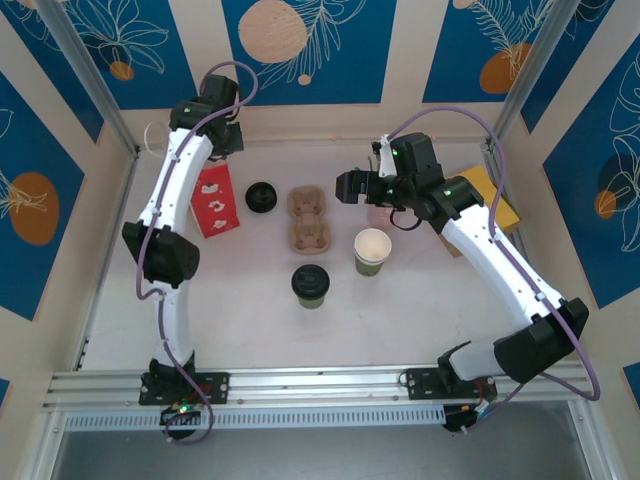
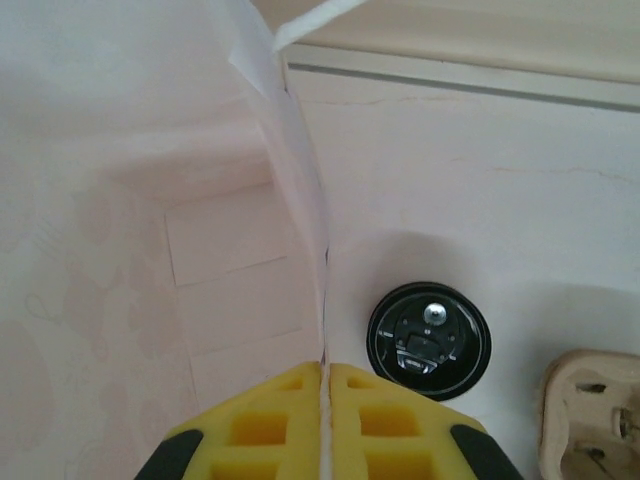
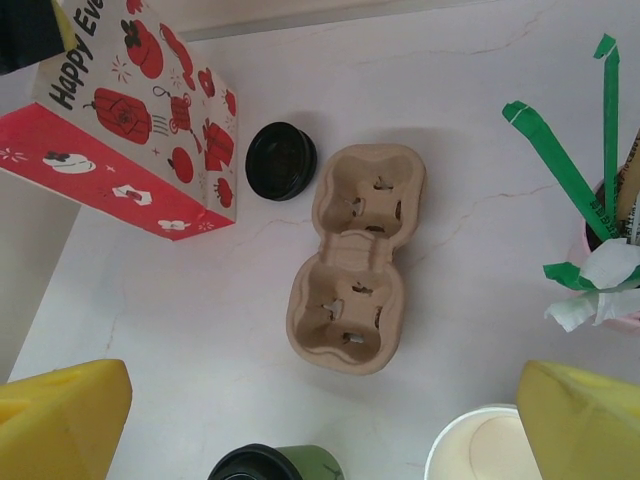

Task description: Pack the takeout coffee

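Note:
The takeout coffee (image 1: 311, 284), a green cup with a black lid, stands upright on the white table near the middle; its lid (image 3: 275, 466) shows at the bottom of the right wrist view. My left gripper (image 2: 326, 372) is shut on the thin upper edge of a red-printed paper bag (image 1: 215, 200), whose pale inside (image 2: 150, 250) opens to its left. My right gripper (image 3: 322, 420) hangs open above the table, to the right of a cardboard cup carrier (image 3: 355, 257) and apart from the coffee.
A loose black lid (image 1: 262, 197) lies between bag and carrier (image 1: 308, 218). A lidless green cup (image 1: 372, 250) stands right of the coffee. A pink holder with green-wrapped sticks (image 3: 600, 250) and a brown bag (image 1: 480, 190) sit at the right.

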`<state>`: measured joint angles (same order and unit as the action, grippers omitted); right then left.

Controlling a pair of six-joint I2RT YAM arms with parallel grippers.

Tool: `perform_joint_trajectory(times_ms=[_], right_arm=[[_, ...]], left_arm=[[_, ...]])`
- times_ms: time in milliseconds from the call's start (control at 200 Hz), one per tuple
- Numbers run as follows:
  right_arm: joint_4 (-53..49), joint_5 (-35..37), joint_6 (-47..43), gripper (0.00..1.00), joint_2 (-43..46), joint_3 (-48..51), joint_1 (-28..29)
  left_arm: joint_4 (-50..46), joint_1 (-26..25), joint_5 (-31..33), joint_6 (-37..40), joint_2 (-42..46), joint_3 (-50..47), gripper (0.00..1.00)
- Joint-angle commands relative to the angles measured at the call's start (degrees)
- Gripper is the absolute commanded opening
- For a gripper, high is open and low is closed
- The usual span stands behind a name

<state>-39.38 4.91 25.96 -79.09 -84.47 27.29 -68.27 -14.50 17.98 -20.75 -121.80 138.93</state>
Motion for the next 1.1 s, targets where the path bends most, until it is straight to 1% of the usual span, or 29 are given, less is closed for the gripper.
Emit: perform_joint_trajectory(times_ms=[0, 235, 350, 470, 605, 785, 920, 1090], right_arm=[[0.62, -1.21, -0.69, 0.99, -0.74, -0.81, -0.3], [0.11, -1.96, -1.12, 0.99, -2.21, -2.03, -0.12], [-0.09, -1.83, -1.31, 0.99, -2.79, -2.35, 0.23], [-0.68, -2.05, -1.5, 0.99, -3.75, -3.22, 0.73], [-1.23, -2.1, -1.79, 0.99, -4.79, -3.89, 1.52], [-1.38, -2.44, -1.74, 0.99, -6.03, -4.38, 2.63], [-1.57, -2.25, -2.03, 0.99, -6.56, -4.72, 3.28], [-1.58, -2.23, -1.95, 0.99, -6.95, -4.92, 3.64]], left_arm=[[-1.95, -0.45, -3.18, 1.78, 7.25, -6.17, 0.0], [3.22, -2.36, -8.45, 3.35, 23.33, -26.64, 0.0], [5.9, -4.3, -11.32, 3.27, 30.78, -36.73, 0.0], [7.97, -6.82, -12.81, 1.66, 37.15, -44.38, 0.0], [6.37, -10.58, -10.99, 0.98, 41.82, -48.34, 0.0], [6.13, -14.24, -11.32, 1.15, 46.19, -52.54, 0.0], [6.58, -15.27, -11.6, 1.59, 48.55, -53.5, 0.0], [7.05, -15.38, -12.37, 2.55, 50.17, -55.15, 0.0]])
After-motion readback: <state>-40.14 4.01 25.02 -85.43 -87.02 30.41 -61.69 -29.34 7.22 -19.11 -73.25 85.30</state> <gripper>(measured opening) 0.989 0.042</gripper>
